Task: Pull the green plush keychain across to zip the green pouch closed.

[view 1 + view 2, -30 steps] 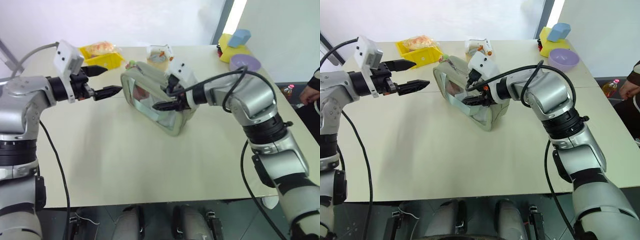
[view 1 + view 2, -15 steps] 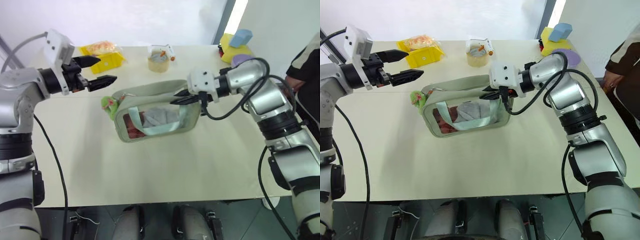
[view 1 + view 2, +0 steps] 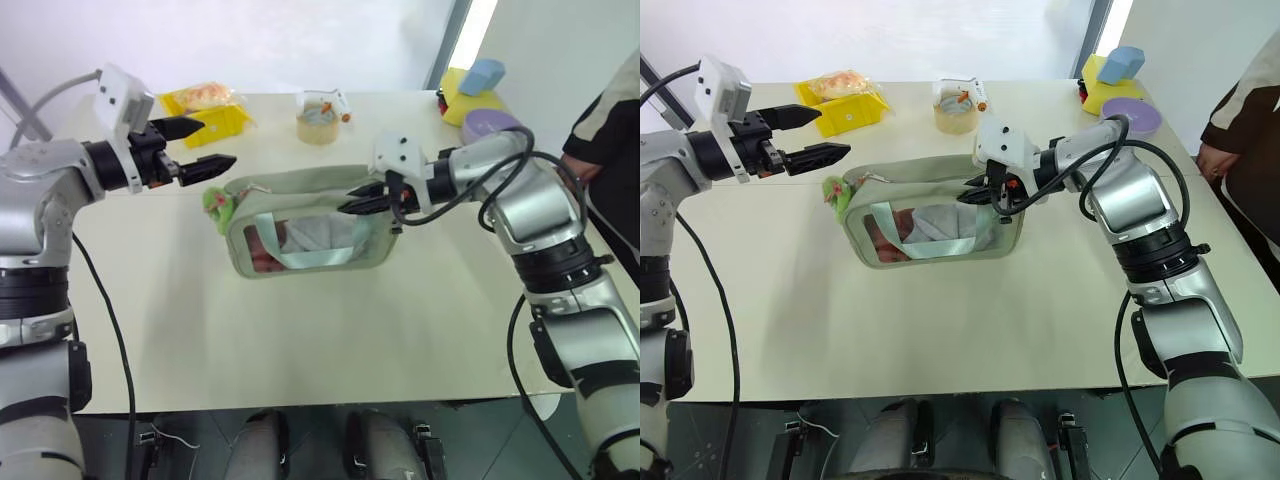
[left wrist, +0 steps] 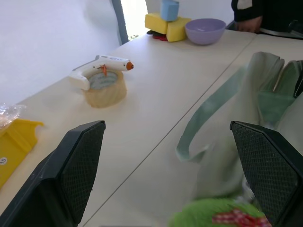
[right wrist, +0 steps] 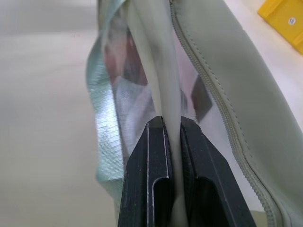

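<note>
Two grippers are at work over the table (image 3: 300, 330): my right gripper (image 3: 352, 200) is pinched tight on a fold of fabric at the right end of the green pouch (image 3: 300, 240), which stands upright mid-table with its clear window facing me. My left gripper (image 3: 205, 145) hangs with fingers spread wide, just above the green plush keychain (image 3: 217, 205) at the pouch's left end, not touching it.

On the table (image 3: 940, 330) the green pouch (image 3: 935, 215) stands with its clear window facing the camera, the right gripper (image 3: 985, 195) pinching its right end, the green plush keychain (image 3: 839, 194) at its left end, and the left gripper (image 3: 825, 135) spread wide just beyond.
</note>
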{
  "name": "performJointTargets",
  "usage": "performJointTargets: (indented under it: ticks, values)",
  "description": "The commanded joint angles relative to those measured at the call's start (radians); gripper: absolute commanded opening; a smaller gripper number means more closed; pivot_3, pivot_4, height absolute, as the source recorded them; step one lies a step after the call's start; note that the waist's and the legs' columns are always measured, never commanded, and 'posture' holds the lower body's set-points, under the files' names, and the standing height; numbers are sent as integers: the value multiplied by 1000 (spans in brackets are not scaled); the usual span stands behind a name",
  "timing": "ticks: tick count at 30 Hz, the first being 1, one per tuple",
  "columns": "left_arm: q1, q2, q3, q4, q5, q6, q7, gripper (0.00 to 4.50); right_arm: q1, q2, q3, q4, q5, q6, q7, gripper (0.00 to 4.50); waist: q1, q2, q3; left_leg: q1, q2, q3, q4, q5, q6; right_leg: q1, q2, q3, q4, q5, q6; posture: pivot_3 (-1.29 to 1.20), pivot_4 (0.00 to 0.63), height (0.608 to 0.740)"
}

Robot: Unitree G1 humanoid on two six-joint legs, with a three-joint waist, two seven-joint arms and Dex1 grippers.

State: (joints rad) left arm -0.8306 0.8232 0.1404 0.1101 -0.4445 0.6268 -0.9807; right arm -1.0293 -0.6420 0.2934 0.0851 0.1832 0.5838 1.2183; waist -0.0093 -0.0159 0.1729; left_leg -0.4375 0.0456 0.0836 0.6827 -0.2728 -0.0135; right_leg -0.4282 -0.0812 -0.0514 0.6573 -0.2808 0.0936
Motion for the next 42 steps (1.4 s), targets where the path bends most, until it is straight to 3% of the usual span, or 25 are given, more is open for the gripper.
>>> performJointTargets:
  ticks: [1,8,11,15,22,31,34,38,42]
  values:
    - [-40,8,10,-1,3,-27,-2,4500,-31,1,-50,-45,23,14,-16,93,0,0,0,0,0,0,0,0,0,0,0,0,0,0,0,0,150,739]
    - [-49,6,2,11,5,-39,-2,4500,15,-12,-25,-78,-2,-60,-2,93,-2,0,0,0,0,0,0,0,0,0,0,0,0,0,0,0,150,739]
    - [-52,16,6,20,3,-38,-8,4500,23,-7,-35,-85,2,-58,-10,1117,-2,0,0,0,0,0,0,0,0,0,0,0,0,0,0,0,150,739]
    - [-47,40,19,43,8,-35,-13,4500,21,-49,-83,-120,24,-53,-2,2962,-3,0,0,0,0,0,0,0,0,0,0,0,0,0,0,0,150,739]
    - [-6,113,71,68,11,-34,-3,4500,97,-187,-163,-258,53,6,-6,2962,-1,-1,0,-1,0,-1,0,0,0,0,0,0,-1,0,0,0,150,739]
    - [-23,130,48,128,41,-52,-20,4500,215,-120,-123,-257,6,-48,-117,2962,-2,-1,-1,0,0,0,0,0,0,0,0,0,0,0,0,0,150,739]
    - [-5,131,41,131,48,-53,-36,4500,215,-104,-116,-230,-11,-84,-137,2118,-2,-1,-1,0,0,0,0,0,0,0,0,0,0,0,0,0,150,739]
    - [44,110,30,114,40,-40,-53,4500,218,-95,-119,-240,-6,-103,-139,68,-2,-1,-1,0,0,0,0,0,0,0,0,0,0,0,0,0,150,739]
    - [97,94,10,71,26,-13,-78,4500,224,-97,-119,-254,-4,-108,-134,23,-2,-1,-1,0,0,0,0,0,0,0,0,0,0,0,0,0,150,739]
